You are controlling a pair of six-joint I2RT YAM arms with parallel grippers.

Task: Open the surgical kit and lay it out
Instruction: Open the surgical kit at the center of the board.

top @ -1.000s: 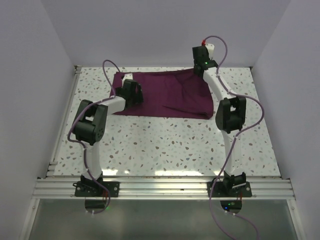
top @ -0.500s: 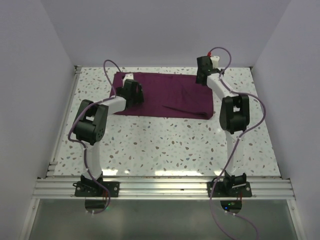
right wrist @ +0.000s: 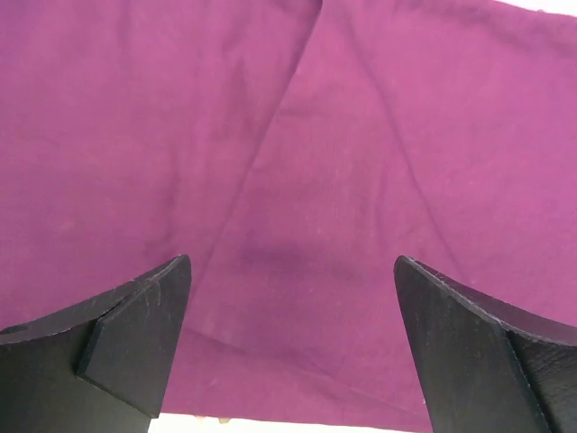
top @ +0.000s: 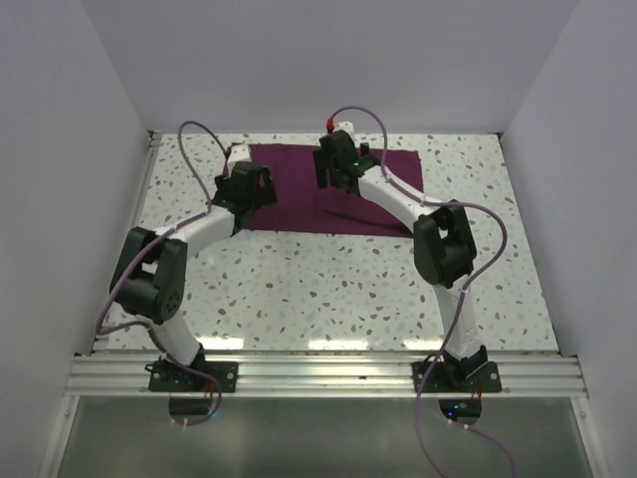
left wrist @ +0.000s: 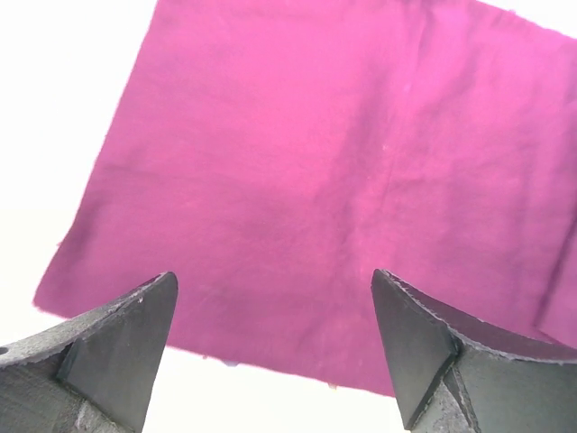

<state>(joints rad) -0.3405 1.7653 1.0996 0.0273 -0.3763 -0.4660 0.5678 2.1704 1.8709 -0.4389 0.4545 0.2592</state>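
Observation:
The surgical kit's dark purple cloth wrap point(top: 297, 191) lies flat at the back of the speckled table. No steel tray or silver instruments show; they are hidden or out of view. My left gripper point(top: 249, 187) hovers over the cloth's left end, open and empty. In the left wrist view its jaws point(left wrist: 273, 289) stand wide apart above the cloth point(left wrist: 315, 171) near its front edge. My right gripper point(top: 338, 164) is over the cloth's middle, open and empty. The right wrist view point(right wrist: 292, 271) shows the cloth point(right wrist: 379, 135) with a slanting fold crease point(right wrist: 261, 144).
The speckled table point(top: 328, 289) is walled on the left, back and right. A metal rim point(top: 147, 199) runs along its left side. An aluminium rail point(top: 318, 373) with both arm bases lines the near edge.
My right gripper has swung left from the cloth's back right corner to over its middle. The cloth's right part now lies flatter. My left arm has stretched out, its gripper staying over the left end.

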